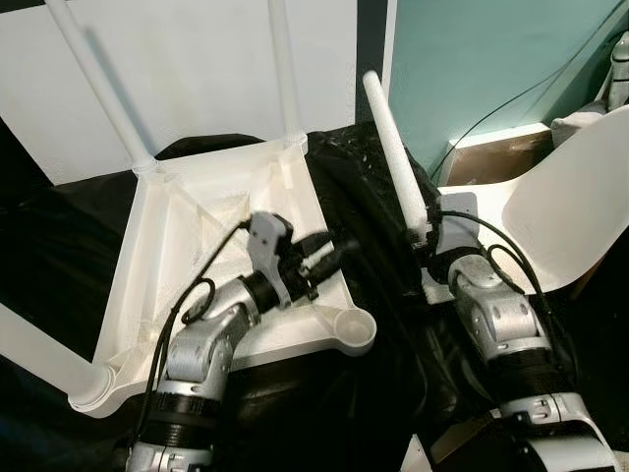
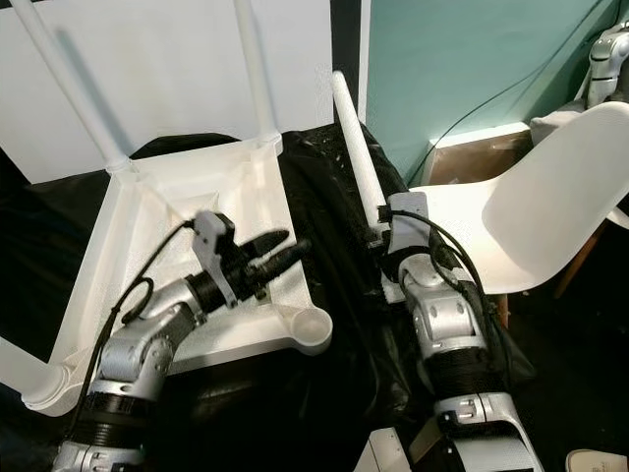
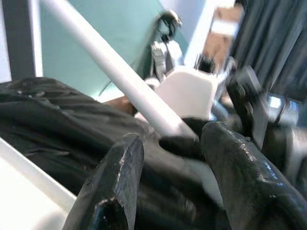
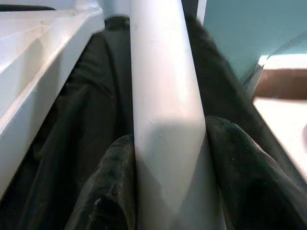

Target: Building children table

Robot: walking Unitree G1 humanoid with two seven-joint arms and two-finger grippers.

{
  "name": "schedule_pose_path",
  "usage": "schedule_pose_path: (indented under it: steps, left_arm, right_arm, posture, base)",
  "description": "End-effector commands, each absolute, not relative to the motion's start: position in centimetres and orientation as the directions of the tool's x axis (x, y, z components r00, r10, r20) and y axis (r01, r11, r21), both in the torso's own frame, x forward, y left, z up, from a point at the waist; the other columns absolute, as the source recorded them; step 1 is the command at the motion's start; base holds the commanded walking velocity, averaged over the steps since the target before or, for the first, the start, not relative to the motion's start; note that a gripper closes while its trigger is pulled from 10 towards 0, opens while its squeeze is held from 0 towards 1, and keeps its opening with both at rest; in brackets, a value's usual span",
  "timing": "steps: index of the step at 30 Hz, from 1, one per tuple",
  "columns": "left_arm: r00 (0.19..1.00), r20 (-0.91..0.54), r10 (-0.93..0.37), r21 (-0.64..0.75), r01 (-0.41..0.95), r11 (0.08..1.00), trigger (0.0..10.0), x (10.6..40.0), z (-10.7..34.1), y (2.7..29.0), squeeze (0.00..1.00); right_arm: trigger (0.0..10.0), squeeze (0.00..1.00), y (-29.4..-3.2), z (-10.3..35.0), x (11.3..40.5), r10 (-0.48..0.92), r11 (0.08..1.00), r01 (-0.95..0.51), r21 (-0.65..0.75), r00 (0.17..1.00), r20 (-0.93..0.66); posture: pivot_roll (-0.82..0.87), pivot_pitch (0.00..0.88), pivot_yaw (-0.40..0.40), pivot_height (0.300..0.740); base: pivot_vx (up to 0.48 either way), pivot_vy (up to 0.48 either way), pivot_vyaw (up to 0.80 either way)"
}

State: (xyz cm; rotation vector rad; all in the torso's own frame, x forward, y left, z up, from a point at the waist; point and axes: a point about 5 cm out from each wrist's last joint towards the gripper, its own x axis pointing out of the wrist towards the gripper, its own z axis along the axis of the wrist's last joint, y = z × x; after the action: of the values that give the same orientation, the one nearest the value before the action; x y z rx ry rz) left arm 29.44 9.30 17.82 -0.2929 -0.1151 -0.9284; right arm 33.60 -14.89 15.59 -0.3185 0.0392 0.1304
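1. Upturned table point(image 1: 211, 246): matt white plastic, ribbed underside.
2. Loose leg point(image 1: 395, 147): smooth white, faint sheen.
3. Sheet point(image 1: 364, 197) beside table: black, glossy, crinkled.
4. Chair point(image 2: 531, 206) right of table: smooth white plastic shell.
5. Fingers point(image 3: 112, 187): shiny black.

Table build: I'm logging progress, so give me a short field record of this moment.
table: upside down on black cloth
legs fitted: three
empty socket: near corner
loose leg: white, slanted
right tool: shut on loose leg
left tool: open above tabletop underside, pointing toward right arm
nearby: white chair
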Motion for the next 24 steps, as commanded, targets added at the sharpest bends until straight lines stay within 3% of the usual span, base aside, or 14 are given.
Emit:
schedule_pose_path:
  steps: [1, 2, 3, 4, 6, 7, 8, 9, 13, 14, 24]
  left_arm:
    - [0.613, 0.278, -0.739, -0.278, 0.788, 0.549, 10.0, 29.6, 18.5, 9.8, 0.0]
    - [0.613, 0.278, -0.739, -0.278, 0.788, 0.549, 10.0, 29.6, 18.5, 9.8, 0.0]
    - [0.63, 0.315, -0.71, -0.332, 0.774, 0.539, 10.0, 29.8, 18.8, 10.0, 0.0]
    - [0.636, 0.327, -0.699, -0.356, 0.768, 0.533, 10.0, 29.9, 18.9, 10.2, 0.08]
    - [0.636, 0.327, -0.699, -0.356, 0.768, 0.533, 10.0, 29.9, 18.9, 10.2, 0.08]
    - [0.643, 0.339, -0.687, -0.379, 0.761, 0.526, 10.0, 30.0, 19.0, 10.3, 0.45]
    - [0.643, 0.339, -0.687, -0.379, 0.761, 0.526, 10.0, 30.0, 19.0, 10.3, 0.45]
    - [0.648, 0.349, -0.677, -0.403, 0.756, 0.516, 10.0, 30.1, 19.1, 10.4, 1.0]
    - [0.655, 0.35, -0.67, -0.416, 0.749, 0.515, 10.0, 30.2, 19.2, 10.5, 0.94]
    - [0.661, 0.345, -0.667, -0.422, 0.744, 0.519, 10.0, 30.3, 19.2, 10.5, 0.0]
    - [0.652, 0.354, -0.67, -0.46, 0.745, 0.482, 10.0, 30.8, 19.9, 9.6, 0.0]
  right_arm:
    - [0.0, 0.0, -13.7, 17.0, 33.2, 0.173, 0.891, -0.126, -0.435, 0.982, 0.069]
    - [0.0, 0.0, -13.7, 17.0, 33.2, 0.173, 0.891, -0.126, -0.435, 0.982, 0.069]
    - [0.0, 0.0, -13.0, 17.3, 32.8, 0.215, 0.835, -0.115, -0.537, 0.968, 0.127]
    - [0.0, 0.0, -12.6, 17.4, 32.6, 0.243, 0.803, -0.112, -0.585, 0.958, 0.149]
    - [0.0, 0.0, -12.6, 17.4, 32.6, 0.243, 0.803, -0.112, -0.585, 0.958, 0.149]
    - [0.0, 0.0, -12.2, 17.5, 32.3, 0.275, 0.766, -0.104, -0.634, 0.945, 0.178]
    - [0.0, 0.0, -12.2, 17.5, 32.3, 0.275, 0.766, -0.104, -0.634, 0.945, 0.178]
    - [0.0, 0.0, -11.6, 17.7, 32.0, 0.323, 0.716, -0.091, -0.692, 0.922, 0.213]
    - [0.0, 0.0, -10.8, 17.8, 31.7, 0.376, 0.669, -0.083, -0.739, 0.895, 0.239]
    - [0.0, 0.0, -10.3, 17.8, 31.5, 0.416, 0.646, -0.088, -0.758, 0.873, 0.254]
    - [0.0, 0.0, -8.4, 17.2, 29.9, 0.601, 0.551, -0.151, -0.821, 0.754, 0.265]
  posture:
    - [-0.07, 0.0, 0.066, 0.74]
    - [-0.07, 0.0, 0.066, 0.74]
    - [-0.07, 0.0, 0.066, 0.74]
    - [-0.06, 0.0, 0.066, 0.74]
    - [-0.06, 0.0, 0.066, 0.74]
    - [-0.06, 0.0, 0.065, 0.74]
    - [-0.06, 0.0, 0.065, 0.74]
    - [-0.06, 0.0, 0.065, 0.74]
    - [-0.06, 0.0, 0.064, 0.74]
    - [-0.06, 0.0, 0.062, 0.74]
    - [-0.05, 0.0, 0.054, 0.74]
  base:
    - [0.0, 0.0, 0.0]
    - [0.0, 0.0, 0.0]
    - [0.0, 0.0, 0.0]
    - [0.0, 0.0, 0.0]
    - [0.0, 0.0, 0.0]
    - [0.0, 0.0, 0.0]
    - [0.0, 0.0, 0.0]
    - [0.0, 0.0, 0.0]
    - [0.0, 0.0, 0.0]
    - [0.0, 0.0, 0.0]
    - [0.0, 0.0, 0.0]
